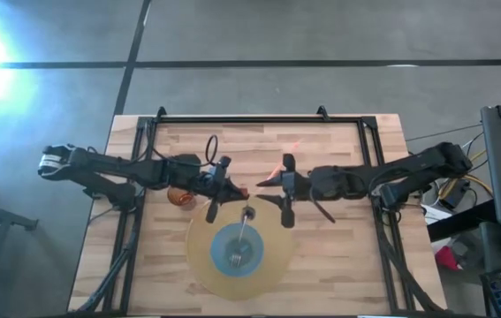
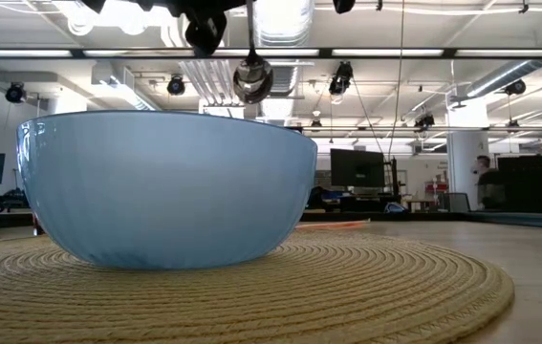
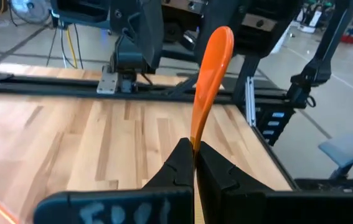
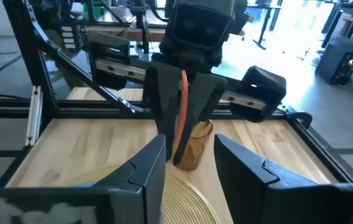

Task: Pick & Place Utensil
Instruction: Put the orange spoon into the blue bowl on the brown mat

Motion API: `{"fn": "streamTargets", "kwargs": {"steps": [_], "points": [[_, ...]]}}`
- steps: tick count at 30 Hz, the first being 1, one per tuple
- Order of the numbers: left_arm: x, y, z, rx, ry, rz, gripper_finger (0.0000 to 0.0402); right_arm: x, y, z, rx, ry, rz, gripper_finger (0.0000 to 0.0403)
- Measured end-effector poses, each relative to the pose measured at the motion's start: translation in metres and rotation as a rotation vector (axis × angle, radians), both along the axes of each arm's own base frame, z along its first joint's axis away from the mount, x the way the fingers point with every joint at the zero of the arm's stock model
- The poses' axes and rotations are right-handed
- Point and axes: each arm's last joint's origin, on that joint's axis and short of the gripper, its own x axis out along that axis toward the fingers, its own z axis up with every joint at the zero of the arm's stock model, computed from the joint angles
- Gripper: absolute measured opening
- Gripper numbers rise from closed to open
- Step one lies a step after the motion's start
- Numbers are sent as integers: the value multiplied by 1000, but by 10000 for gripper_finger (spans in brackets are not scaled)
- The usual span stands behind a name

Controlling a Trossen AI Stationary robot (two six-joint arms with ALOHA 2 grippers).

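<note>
Orange spoon pinched in L claw

low view: arms cut off up top | right wrist view: left tool hides the orange utensil lower end | amber cup half behind it

Bowl under left gripper

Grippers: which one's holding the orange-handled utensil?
The left gripper. Its fingers are shut on the orange-handled utensil, while the right gripper is open with nothing between its fingers, facing the left one.
</note>
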Motion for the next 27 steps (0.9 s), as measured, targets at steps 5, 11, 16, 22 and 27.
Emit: {"fn": "streamTargets", "kwargs": {"steps": [5, 11, 16, 22, 27], "points": [[0, -3, -2, 4, 14, -13, 0, 9, 0, -5, 6, 7, -8, 154], [0, -4, -3, 12, 14, -15, 0, 21, 1, -5, 20, -20, -5, 176], [-1, -3, -4, 18, 18, -8, 0, 31, 4, -5, 21, -11, 25, 184], [-1, -3, -4, 26, 21, -9, 0, 43, 5, -4, 23, -13, 35, 178], [-1, -3, -4, 27, 23, -8, 0, 46, 4, -7, 21, 20, 27, 158]]}}
